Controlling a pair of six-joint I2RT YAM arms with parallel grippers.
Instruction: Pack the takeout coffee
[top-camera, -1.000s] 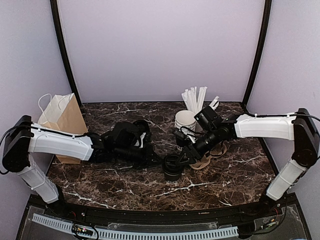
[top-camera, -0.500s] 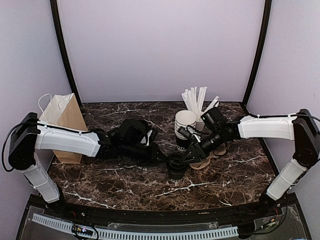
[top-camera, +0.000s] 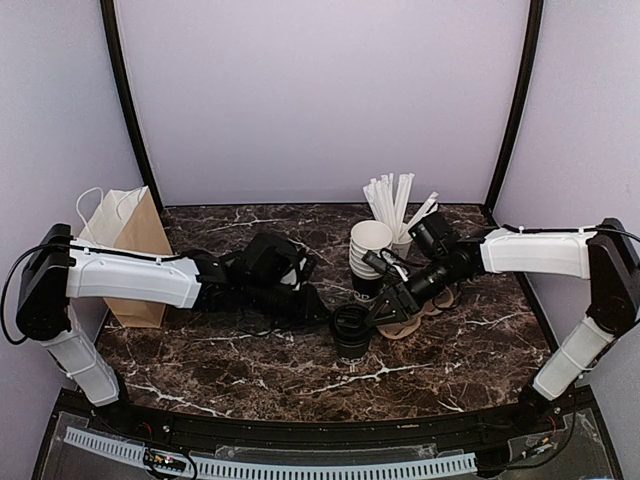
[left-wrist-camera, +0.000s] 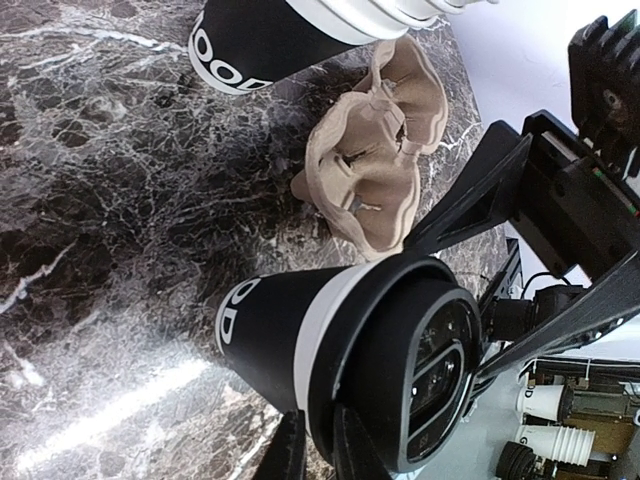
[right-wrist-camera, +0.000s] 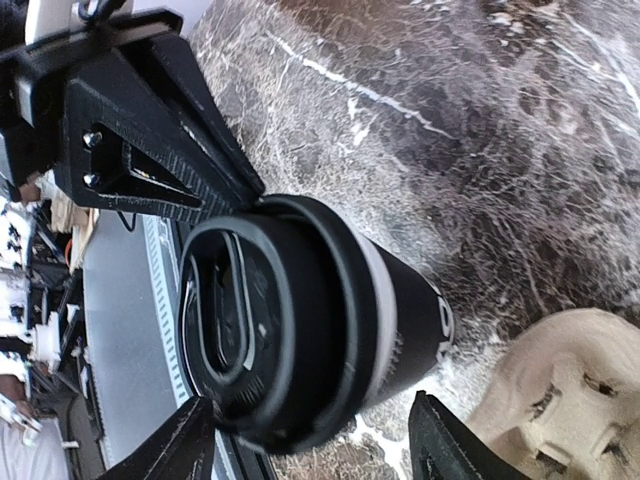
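The takeout coffee (top-camera: 351, 330), a black paper cup with a black lid, stands upright on the marble table (top-camera: 250, 385) between both arms. In the left wrist view the takeout coffee (left-wrist-camera: 300, 340) fills the lower middle. My left gripper (left-wrist-camera: 318, 440) is at the lid's rim with its fingers only a narrow gap apart; a grip on the rim cannot be made out. My right gripper (right-wrist-camera: 312, 400) stands open astride the takeout coffee (right-wrist-camera: 330, 310), its right finger (right-wrist-camera: 450, 440) clear of the cup wall.
A tan pulp cup carrier (top-camera: 408, 318) lies just right of the cup. Behind it stand a pile of lidless black cups (top-camera: 370, 245) and a white cup of straws (top-camera: 392, 205). A brown paper bag (top-camera: 125, 245) stands at the far left.
My left arm has barely moved, its gripper still at the cup's lid. The right gripper's fingers have spread wider around the cup. The cup has hardly shifted.
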